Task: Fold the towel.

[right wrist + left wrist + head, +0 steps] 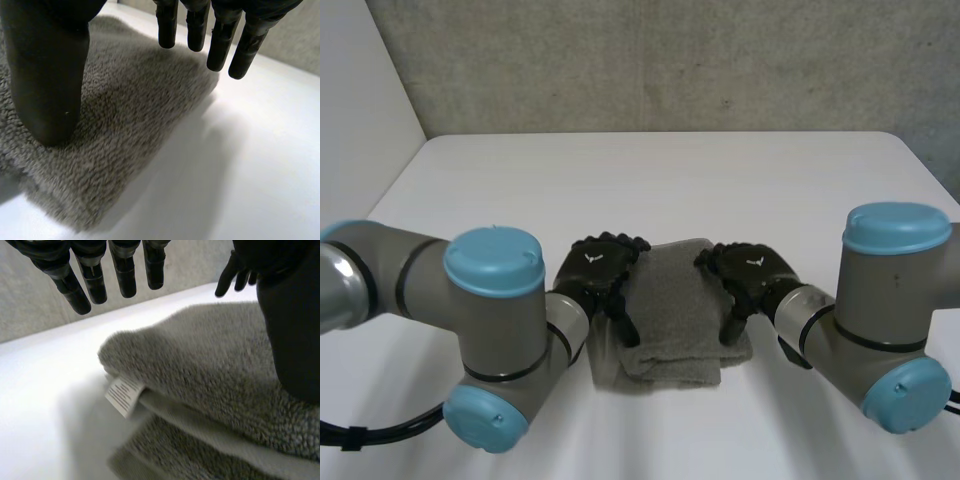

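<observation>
White table (670, 170) under a rough grey wall (670, 60) is what I have on my head feed. I see the towel (675, 320), grey and folded into a thick pad, lying flat on the table's near half, between the two hands.

My left hand (600, 268) sits at the towel's left edge, palm down, with the left arm (490, 330) bent in beside that edge. On its wrist feed the fingers (92, 282) hang straight and spread, clear of the cloth, while the thumb (292, 340) rests down on the towel's top layer. A white label (122, 396) sticks out of the towel's folded edge.

My right hand (750, 272) mirrors it at the towel's right edge. Its fingers (220, 45) are straight and raised over the towel's edge, gripping nothing, and its thumb (47, 85) stands on the pile.
</observation>
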`<state>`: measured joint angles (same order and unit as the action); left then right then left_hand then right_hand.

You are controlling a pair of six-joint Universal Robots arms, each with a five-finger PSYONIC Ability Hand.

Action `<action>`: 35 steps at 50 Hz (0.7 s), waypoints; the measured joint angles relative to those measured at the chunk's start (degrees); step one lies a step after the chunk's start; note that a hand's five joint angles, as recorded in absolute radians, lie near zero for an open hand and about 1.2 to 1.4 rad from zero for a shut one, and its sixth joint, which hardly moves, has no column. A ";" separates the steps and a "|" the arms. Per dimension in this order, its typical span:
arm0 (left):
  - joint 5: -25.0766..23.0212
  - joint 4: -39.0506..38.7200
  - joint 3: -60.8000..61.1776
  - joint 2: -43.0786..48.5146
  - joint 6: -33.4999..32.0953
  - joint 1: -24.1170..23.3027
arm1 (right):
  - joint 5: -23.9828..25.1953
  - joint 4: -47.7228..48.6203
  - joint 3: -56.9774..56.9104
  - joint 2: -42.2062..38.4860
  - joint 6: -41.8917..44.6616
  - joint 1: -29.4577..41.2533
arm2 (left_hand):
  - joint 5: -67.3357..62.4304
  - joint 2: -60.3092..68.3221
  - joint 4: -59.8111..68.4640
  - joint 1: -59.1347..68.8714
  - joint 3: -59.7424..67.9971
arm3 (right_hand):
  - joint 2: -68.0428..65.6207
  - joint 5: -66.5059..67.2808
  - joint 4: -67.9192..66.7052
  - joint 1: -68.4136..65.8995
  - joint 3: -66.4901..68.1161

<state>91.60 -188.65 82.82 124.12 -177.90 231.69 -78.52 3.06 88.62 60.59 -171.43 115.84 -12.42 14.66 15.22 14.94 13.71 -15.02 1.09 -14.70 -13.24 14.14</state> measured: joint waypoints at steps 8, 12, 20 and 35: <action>0.43 3.04 0.07 -9.66 -0.04 1.43 | -1.29 -0.25 0.52 14.63 -0.20 -1.01 | 0.00 0.00 0.00 0.00 0.00 | 0.00 -0.04 0.00 0.01 0.00; 1.16 4.00 0.46 -16.92 -0.23 3.83 | -4.42 -0.21 0.52 23.54 -0.41 -2.88 | 0.00 0.00 0.00 0.00 -0.01 | 0.00 -0.05 0.00 0.02 0.00; 2.19 7.37 1.14 -29.18 -2.36 11.37 | -12.41 -1.48 0.09 32.12 0.14 -5.56 | 0.01 0.00 0.00 -0.01 -0.03 | 0.00 -0.11 0.00 0.05 0.00; 2.39 9.23 3.25 -31.94 -3.17 13.31 | -14.38 -3.33 -0.50 31.21 3.36 -5.66 | -11.27 9.01 8.59 8.71 9.89 | -0.05 -0.12 -0.02 0.18 0.02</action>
<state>93.99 -179.42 86.06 92.18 -181.07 245.00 -92.91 -0.27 88.13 91.80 -168.07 110.18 -23.69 23.67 23.81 23.65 23.60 -15.07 0.97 -14.72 -13.06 14.16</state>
